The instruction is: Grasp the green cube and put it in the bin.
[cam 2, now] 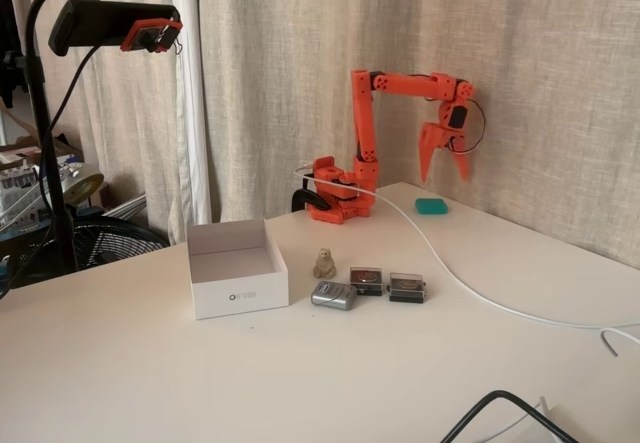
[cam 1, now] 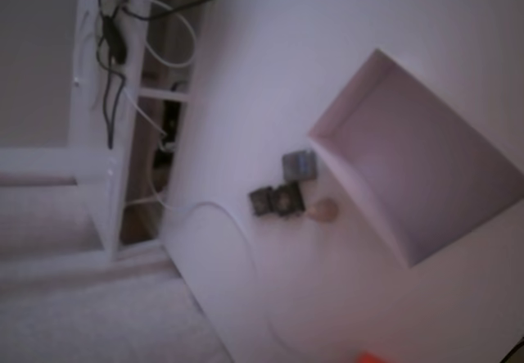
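A white tabletop [cam 2: 140, 363] stands before beige curtains [cam 2: 300, 63]. At its far edge an orange arm [cam 2: 365, 113] rises straight from its base, bends level at the top, then drops its pincer [cam 2: 445, 168] point-down in the air with the two fingers spread apart, holding nothing. The green cube [cam 2: 432, 205] lies on the tabletop just below the pincer, well apart from the bin [cam 2: 240, 295]. The bin, a low white box, sits nearer and looks empty. Just beside the bin are a small tan figure [cam 2: 324, 263] and dark square pieces [cam 2: 388, 285]. The blurred, tilted fixed view cuts off the arm and cube.
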`<state>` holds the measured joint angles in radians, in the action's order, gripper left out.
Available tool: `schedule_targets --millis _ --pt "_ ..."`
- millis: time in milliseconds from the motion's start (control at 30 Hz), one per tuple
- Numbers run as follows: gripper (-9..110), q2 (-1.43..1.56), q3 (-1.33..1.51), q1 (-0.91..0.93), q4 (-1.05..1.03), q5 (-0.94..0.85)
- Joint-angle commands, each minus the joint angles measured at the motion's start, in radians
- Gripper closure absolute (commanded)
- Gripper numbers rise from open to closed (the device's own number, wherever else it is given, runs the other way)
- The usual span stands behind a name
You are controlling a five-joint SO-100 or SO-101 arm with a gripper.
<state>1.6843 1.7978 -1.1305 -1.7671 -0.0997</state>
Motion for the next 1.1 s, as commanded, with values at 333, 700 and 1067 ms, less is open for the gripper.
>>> schedule_targets --millis 333,700,1067 --pt "52 -0.074 0.061 0.015 0.14 0.002" --pt "52 0.067 0.258 0.035 0.337 0.002" --pt "63 0.067 0.275 0.054 0.351 0.002"
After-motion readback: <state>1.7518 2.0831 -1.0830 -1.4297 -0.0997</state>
